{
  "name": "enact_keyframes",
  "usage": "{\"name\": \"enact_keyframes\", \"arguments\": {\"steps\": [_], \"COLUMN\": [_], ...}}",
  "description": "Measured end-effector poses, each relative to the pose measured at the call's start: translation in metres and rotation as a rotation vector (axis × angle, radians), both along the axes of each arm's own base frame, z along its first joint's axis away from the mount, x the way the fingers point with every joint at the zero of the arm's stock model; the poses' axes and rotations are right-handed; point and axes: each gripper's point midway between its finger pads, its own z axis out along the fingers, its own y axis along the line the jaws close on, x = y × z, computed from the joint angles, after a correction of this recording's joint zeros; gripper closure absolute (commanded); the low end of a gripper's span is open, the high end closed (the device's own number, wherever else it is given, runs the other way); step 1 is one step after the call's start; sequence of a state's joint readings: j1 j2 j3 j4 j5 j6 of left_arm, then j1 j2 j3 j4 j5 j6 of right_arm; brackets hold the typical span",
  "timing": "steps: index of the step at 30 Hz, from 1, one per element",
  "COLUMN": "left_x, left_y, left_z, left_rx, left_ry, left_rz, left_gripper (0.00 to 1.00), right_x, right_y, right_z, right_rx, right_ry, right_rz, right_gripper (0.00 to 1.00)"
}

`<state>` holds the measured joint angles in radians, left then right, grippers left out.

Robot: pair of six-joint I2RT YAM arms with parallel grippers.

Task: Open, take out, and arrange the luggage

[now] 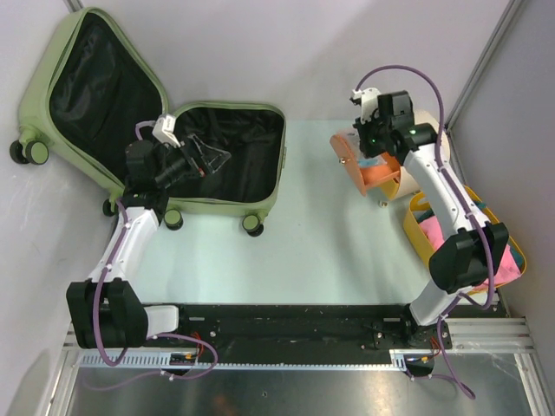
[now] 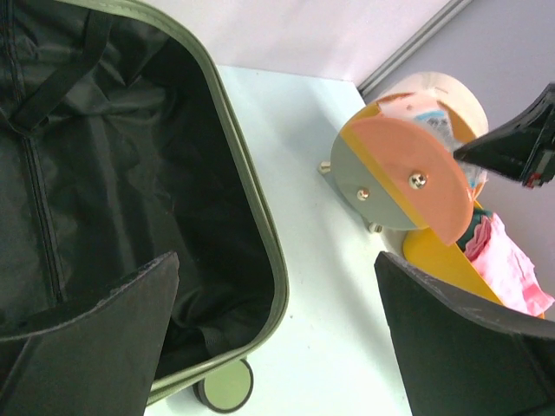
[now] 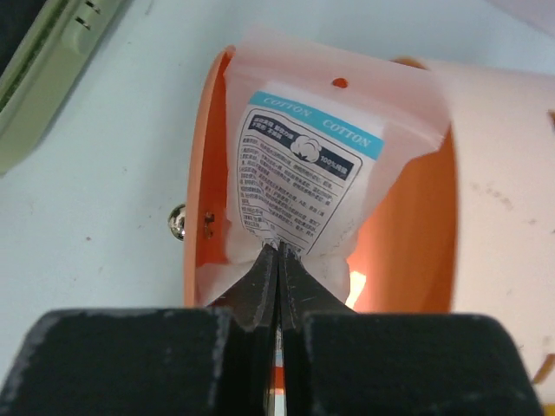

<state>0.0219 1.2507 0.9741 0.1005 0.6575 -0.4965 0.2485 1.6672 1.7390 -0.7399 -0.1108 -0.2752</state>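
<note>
Sage-green luggage (image 1: 113,104) is lying wide open at the table's (image 1: 329,243) far left, its 2 black-lined halves showing, wheels facing us. Left gripper (image 1: 211,156) is hovering over the right half, fingers spread apart. Right gripper (image 3: 277,260) is pinching a white cotton packet (image 3: 303,182) tight at the orange tub's (image 3: 204,173) mouth.

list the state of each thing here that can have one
pale sage-green hard-shell suitcase: open, both halves spread, black lining bare where visible
left claw: open, over the suitcase, holding nothing
right claw: shut on the packet
white plastic packet printed cotton: pinched at one edge, in the drum's mouth
cream cylindrical drum: on its side, mouth open
yellow plastic basket: upright, holding pink cloth
</note>
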Motion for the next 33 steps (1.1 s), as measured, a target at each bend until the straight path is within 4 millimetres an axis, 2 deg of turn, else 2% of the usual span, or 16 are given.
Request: {"name": "enact_keyframes", "arguments": {"steps": [4,8,13,18,19,21,23,25,30,33], "left_x": [0.001,0.002,0.004,0.008,0.009,0.010,0.010,0.011,0.011,0.010], "left_y": [0.000,0.000,-0.001,-0.002,-0.002,-0.002,-0.003,-0.002,-0.003,-0.004], "left_z": [0.001,0.000,0.004,0.005,0.004,0.004,0.003,0.004,0.004,0.004], "left_rx": [0.000,0.000,0.000,0.000,0.000,0.000,0.000,0.000,0.000,0.000], "left_ry": [-0.003,-0.001,-0.007,-0.006,-0.004,-0.003,-0.002,-0.002,-0.002,-0.002], "left_rz": [0.000,-0.001,-0.004,-0.006,-0.006,-0.007,-0.008,-0.007,-0.008,-0.010], "left_gripper": [0.00,0.00,0.00,0.00,0.00,0.00,0.00,0.00,0.00,0.00], "right_x": [-0.006,-0.011,-0.006,-0.006,-0.006,-0.005,-0.004,-0.003,-0.004,-0.007], "right_y": [0.003,-0.011,-0.036,-0.048,-0.049,-0.046,-0.040,-0.035,-0.021,-0.010], "right_z": [-0.014,-0.023,-0.015,-0.012,-0.012,-0.011,-0.010,-0.010,-0.010,0.000], "right_rx": [-0.025,-0.059,-0.053,0.045,0.060,0.101,0.135,0.165,0.214,0.243], "right_ry": [0.027,0.026,-0.031,-0.070,-0.073,-0.081,-0.083,-0.082,-0.053,-0.051], "right_rz": [-0.100,-0.253,-0.507,-0.705,-0.724,-0.756,-0.766,-0.773,-0.726,-0.644], "right_gripper": [1.00,1.00,1.00,1.00,0.84,0.80,0.66,0.40,0.28,0.19]}}
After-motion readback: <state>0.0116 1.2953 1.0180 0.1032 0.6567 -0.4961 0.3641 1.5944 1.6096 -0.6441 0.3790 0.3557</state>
